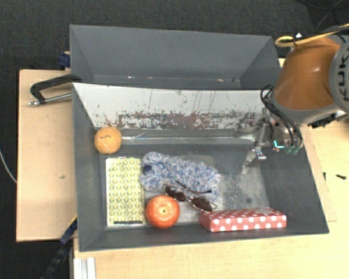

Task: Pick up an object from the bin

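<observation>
End effector is hanging over bare floor beside the right wall of the bin, toward its far side, carrying nothing visible; how far it is opening cannot be told. Nearest, a blue-white knitted cloth is lying mid-bin, sunglasses overlapping its near edge, and a red dotted box is lying along the near wall.

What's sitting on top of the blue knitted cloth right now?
A pair of sunglasses lies on the front edge of the cloth. Whatever is underneath it is covered.
</observation>
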Motion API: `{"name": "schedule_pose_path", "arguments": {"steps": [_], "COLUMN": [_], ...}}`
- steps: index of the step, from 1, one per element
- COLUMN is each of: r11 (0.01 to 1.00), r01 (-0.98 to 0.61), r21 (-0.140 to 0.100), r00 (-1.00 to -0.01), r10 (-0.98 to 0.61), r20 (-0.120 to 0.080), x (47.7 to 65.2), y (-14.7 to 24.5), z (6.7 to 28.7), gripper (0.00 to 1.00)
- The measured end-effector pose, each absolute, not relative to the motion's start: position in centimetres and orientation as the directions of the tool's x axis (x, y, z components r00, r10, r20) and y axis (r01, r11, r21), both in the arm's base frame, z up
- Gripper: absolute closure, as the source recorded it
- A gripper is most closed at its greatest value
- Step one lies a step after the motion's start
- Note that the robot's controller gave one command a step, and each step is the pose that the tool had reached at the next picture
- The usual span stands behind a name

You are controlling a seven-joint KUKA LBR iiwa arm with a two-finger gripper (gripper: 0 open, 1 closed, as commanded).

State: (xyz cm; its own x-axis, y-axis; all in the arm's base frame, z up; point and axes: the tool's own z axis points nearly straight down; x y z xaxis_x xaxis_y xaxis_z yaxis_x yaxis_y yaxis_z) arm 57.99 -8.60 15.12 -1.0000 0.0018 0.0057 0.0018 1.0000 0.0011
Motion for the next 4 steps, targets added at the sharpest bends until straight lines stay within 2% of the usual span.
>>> {"name": "schedule_pose_path", "arguments": {"steps": [1, 2, 3, 4], "r11": [1.0, 0.997, 1.0, 0.949], "r01": [0.0, 0.072, -0.026, 0.316], "r21": [0.0, 0.002, 0.0, 0.002], "r00": [-1.0, -0.997, -1.0, -0.949], "r10": [0.0, 0.072, -0.026, 0.316], "r20": [-0.002, -0.003, -0.003, -0.004], "x": [58.2, 52.7, 56.1, 50.5], "y": [-8.6, -3.0, -1.0, 4.9], "z": [15.6, 13.6, 6.9, 7.5], "gripper": [0.0, 0.0, 0.0, 1.0]}}
